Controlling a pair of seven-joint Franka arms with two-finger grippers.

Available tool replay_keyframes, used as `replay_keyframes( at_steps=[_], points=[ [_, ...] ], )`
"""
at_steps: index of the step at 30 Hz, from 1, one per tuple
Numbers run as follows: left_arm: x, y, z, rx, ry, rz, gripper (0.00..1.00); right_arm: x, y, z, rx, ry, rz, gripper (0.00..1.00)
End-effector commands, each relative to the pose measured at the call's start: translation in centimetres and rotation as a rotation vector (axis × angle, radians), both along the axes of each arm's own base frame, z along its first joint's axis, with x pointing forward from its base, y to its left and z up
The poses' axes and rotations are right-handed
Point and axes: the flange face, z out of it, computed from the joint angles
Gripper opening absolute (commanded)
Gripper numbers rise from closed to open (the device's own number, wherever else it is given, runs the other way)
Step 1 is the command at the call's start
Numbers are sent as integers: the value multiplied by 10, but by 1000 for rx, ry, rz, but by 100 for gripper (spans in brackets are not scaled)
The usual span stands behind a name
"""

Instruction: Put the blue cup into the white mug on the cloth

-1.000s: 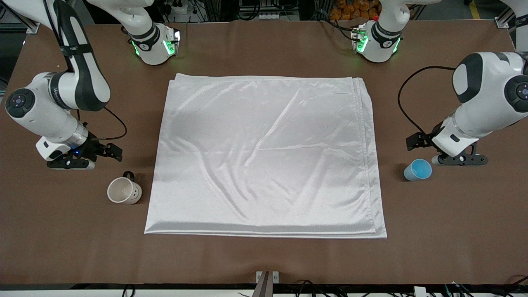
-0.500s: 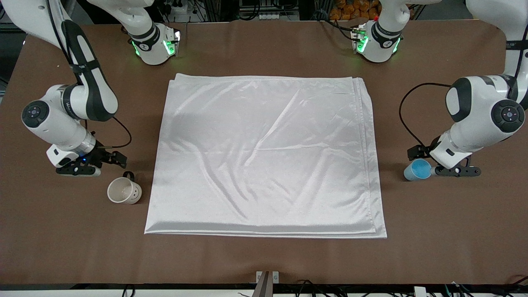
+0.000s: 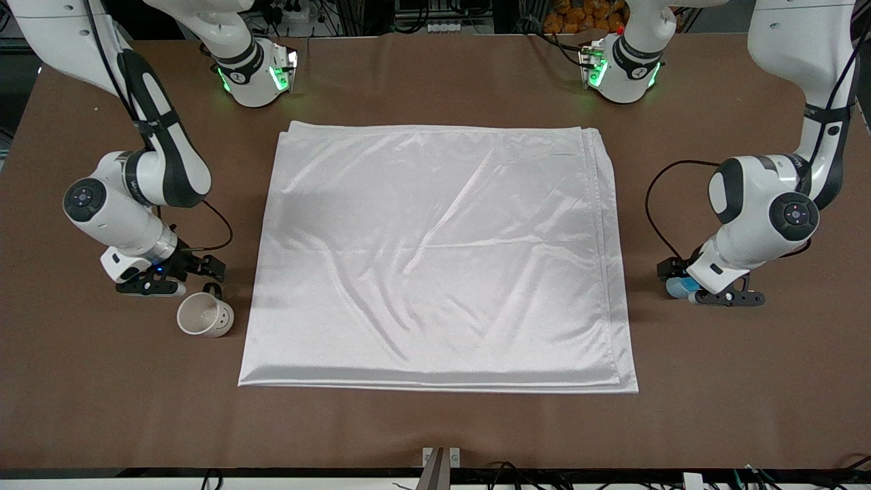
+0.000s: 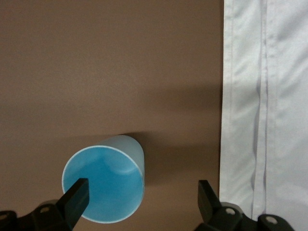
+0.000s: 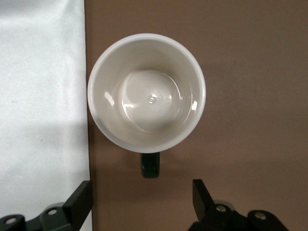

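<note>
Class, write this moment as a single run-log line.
left gripper: open, over blue cup | right gripper: open, by white mug handle | both cups on table, off cloth

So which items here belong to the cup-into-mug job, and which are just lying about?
Job:
- blue cup, under open left gripper
- white mug, under open right gripper
- cloth

Lying about:
- only the bare table

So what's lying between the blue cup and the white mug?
The cloth. In the front view it spreads over the table between the white mug and the blue cup; both cups stand on bare table beside it.
</note>
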Motion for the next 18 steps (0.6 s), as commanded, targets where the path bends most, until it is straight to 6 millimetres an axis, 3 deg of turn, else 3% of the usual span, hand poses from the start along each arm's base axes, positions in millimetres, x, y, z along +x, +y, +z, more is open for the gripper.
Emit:
replay_keyframes(
  at_steps=[1, 12, 18],
  points=[
    [0, 1, -7, 19, 1, -25, 100, 12, 1, -6, 16, -10, -17, 86],
    [-10, 2, -32, 19, 23, -25, 100, 19, 0, -17, 15, -28, -15, 66],
    [-12, 2, -41, 20, 15, -26, 98, 20, 0, -16, 15, -32, -10, 42]
  ],
)
